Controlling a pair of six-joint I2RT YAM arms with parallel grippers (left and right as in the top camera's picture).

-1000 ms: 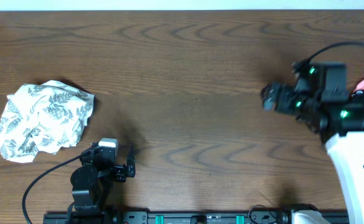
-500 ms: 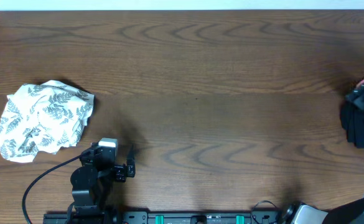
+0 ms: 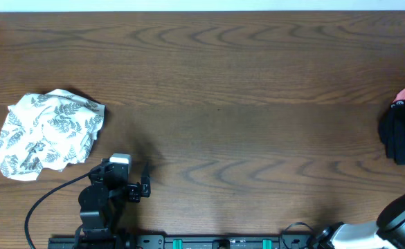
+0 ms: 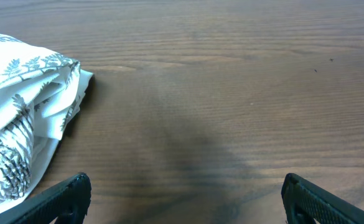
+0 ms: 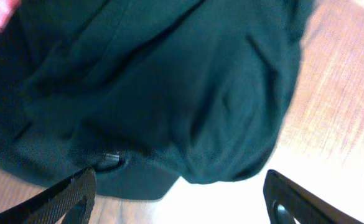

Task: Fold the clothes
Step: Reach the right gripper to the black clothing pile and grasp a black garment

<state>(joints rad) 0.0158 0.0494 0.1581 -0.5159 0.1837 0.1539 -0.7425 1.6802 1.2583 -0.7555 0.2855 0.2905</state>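
Two heaps of cloth, well apart. Far left: white leaf-print cloth [image 3: 50, 135], bunched, not the job. The left gripper [image 4: 186, 185] is parked near it, jaws wide, empty. Far right edge: black shirt [image 5: 169, 81], crumpled. The right gripper [image 5: 180, 177] is over it, jaws apart, nothing pinched, likely lining up a grab. Overhead crops the heap; right wrist shows its folds.

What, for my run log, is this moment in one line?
left gripper: open, near leaf cloth | right gripper: open, at black cloth | fold: not begun
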